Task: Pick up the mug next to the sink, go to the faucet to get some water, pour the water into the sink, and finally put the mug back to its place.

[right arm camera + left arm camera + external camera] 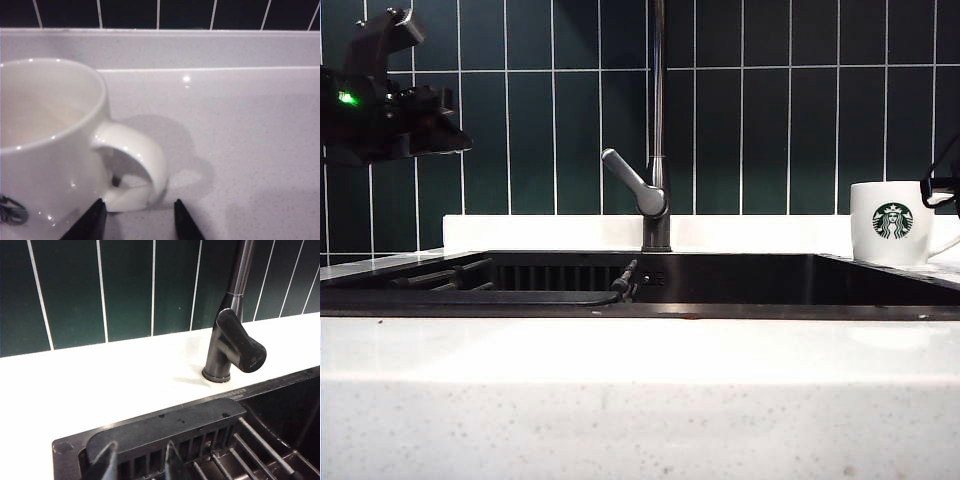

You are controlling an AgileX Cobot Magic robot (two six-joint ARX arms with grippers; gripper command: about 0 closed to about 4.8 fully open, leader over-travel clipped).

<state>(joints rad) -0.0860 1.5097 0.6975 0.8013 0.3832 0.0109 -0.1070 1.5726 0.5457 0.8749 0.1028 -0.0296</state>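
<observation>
Standing upright on the counter right of the sink [720, 300], the mug [50, 145] has the right gripper [137, 220] at its handle, fingers apart, gripping nothing. Left gripper [137, 462] hovers over the sink's left end, left of the faucet [232, 347], fingers apart.

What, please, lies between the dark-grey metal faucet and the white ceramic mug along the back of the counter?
Only bare white stone ledge separates faucet and mug, as the exterior view shows.

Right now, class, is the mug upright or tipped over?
Upright: the mug stands on its base on the countertop, rim upward, beside the sink.
</observation>
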